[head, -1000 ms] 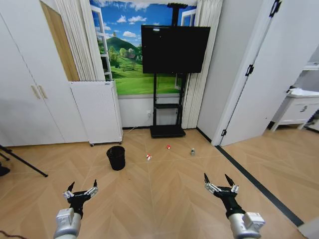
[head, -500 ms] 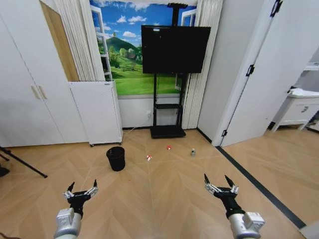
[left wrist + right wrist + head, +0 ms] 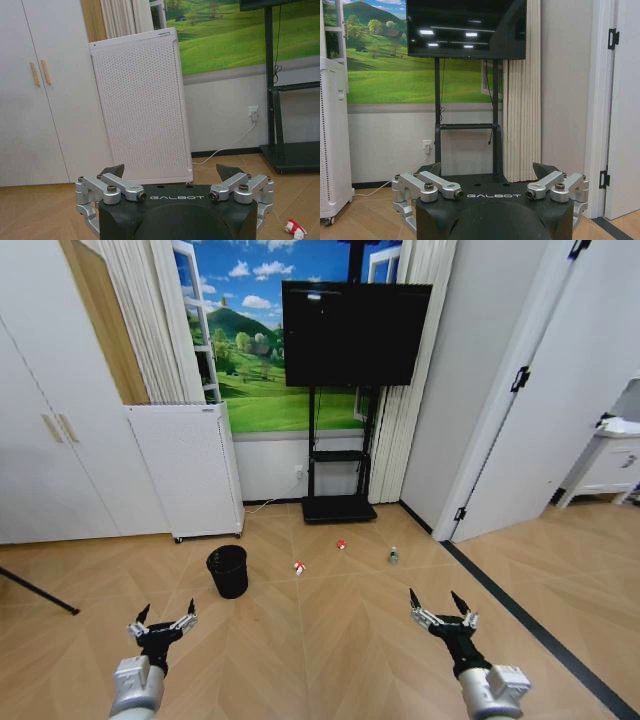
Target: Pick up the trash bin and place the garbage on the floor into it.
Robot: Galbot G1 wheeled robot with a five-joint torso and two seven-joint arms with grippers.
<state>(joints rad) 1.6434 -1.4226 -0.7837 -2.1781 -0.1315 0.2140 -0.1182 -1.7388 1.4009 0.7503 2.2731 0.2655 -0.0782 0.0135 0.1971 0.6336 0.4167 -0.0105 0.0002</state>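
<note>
Closest to me, both arms hang low over the bare wooden floor [image 3: 320, 660]: the left tool [image 3: 164, 618] on the robot's left with its fingers spread wide and holding nothing, and the right tool [image 3: 440, 604] on its right, just as wide and just as empty. Farther across the boards, well apart from either tool, the trash bin [image 3: 228, 571] stands upright on the floor on the left side. Just beyond it and to its right lies the garbage in a loose row: a red-and-white crumpled wrapper [image 3: 298, 566] nearest the bin, then a tiny red piece [image 3: 341, 544] a little farther back, then a small bottle [image 3: 393, 556] standing farthest right. Behind the bin, against the far wall, stands a tall white perforated appliance [image 3: 185, 470], and to its right a black screen on a stand [image 3: 352, 335].
</note>
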